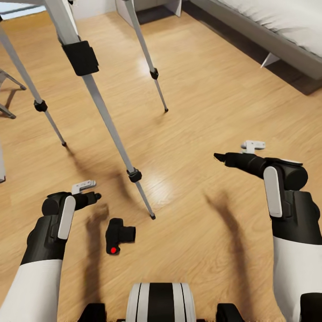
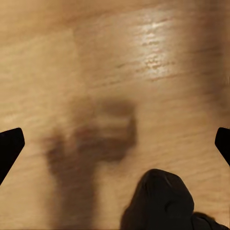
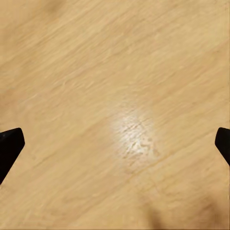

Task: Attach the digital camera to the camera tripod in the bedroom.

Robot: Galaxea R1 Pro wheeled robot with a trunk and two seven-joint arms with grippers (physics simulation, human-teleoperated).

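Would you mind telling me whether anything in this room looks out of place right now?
Yes: the digital camera lies on the bare wood floor, just in front of the camera tripod, close to its nearest foot, instead of sitting mounted. Neither gripper holds it.

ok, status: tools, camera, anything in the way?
Left tool and right tool open, empty. Digital camera on floor beside left tool. Camera tripod leg foot near camera.

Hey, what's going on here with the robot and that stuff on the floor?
The digital camera lies on the wood floor, just in front of the robot's base. The left gripper hovers open beside it, holding nothing. The right gripper hangs open and empty too. The camera tripod stands just beyond, its nearest foot close to the camera.
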